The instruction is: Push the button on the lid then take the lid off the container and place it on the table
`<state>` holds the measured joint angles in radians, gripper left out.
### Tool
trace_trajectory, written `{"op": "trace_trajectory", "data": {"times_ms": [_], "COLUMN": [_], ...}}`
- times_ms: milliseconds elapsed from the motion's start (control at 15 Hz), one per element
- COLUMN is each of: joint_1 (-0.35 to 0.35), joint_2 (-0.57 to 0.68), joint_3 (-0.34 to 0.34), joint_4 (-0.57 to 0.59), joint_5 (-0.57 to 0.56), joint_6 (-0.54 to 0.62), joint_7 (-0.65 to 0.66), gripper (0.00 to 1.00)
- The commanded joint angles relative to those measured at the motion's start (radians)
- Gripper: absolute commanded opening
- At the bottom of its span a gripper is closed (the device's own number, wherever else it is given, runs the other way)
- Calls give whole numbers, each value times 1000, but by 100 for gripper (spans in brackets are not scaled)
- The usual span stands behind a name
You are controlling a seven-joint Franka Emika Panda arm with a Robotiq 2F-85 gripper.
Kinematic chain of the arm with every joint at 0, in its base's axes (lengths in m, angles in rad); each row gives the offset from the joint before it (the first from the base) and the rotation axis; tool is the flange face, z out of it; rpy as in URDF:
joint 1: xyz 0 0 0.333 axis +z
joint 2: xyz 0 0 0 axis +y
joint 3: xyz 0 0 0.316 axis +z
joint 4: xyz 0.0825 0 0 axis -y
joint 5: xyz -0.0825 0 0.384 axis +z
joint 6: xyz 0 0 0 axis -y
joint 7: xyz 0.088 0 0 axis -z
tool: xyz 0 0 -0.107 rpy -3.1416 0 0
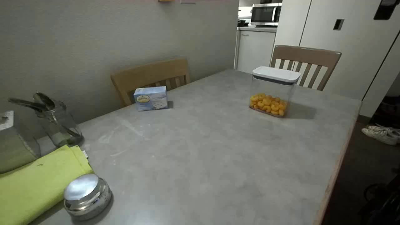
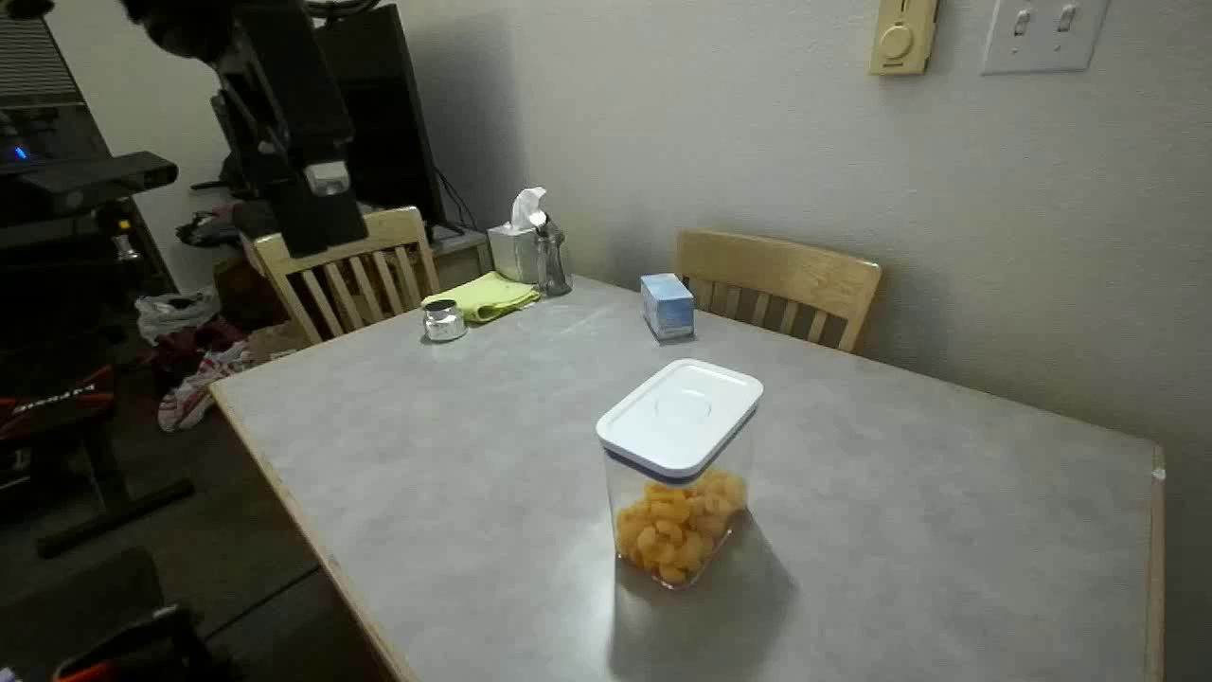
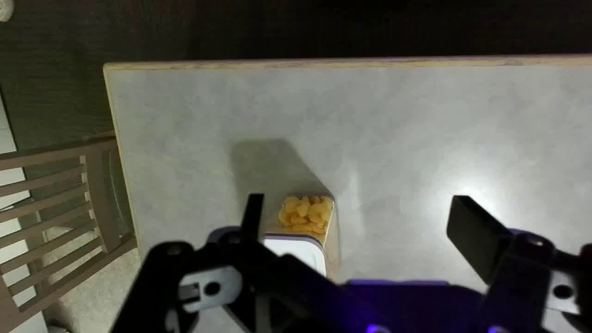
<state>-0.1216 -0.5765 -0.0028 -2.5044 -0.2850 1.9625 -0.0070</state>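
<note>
Wrist view: gripper (image 3: 356, 206), spread wide, partly hiding the lid (image 3: 300, 247). Both exterior views: white lid, round-cornered, seated on the clear-walled container (image 1: 272, 89) of curled orange pieces (image 2: 682, 526), upright on the mottled grey table (image 2: 900, 530). I make out the circular button (image 2: 684, 407) only in an exterior view.

Both exterior views share the table (image 1: 200, 156), slanting down across it. Close behind the claw (image 3: 357, 206), the wrist view faces downward.

End effector (image 3: 358, 206) partly hides lid (image 3: 301, 248) in wrist view.
</note>
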Motion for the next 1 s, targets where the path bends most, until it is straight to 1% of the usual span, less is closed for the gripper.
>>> {"op": "trace_trajectory", "data": {"times_ms": [0,133,200,333,533,733,933], "joint_1": [13,11,7,-4,-42,-85,-126], "joint_2": [0,2,3,8,38,101,184], "joint_3": [-11,-10,-9,-7,2,-2,-11], "joint_4": [2,-1,-6,-15,-25,-18,12], "joint_5": [-6,-6,-12,-32,-113,-184,-225], "joint_6": [-4,5,27,95,238,356,425], "joint_7": [5,14,27,57,142,212,256], "gripper": [100,100,100,100,100,100,100]}}
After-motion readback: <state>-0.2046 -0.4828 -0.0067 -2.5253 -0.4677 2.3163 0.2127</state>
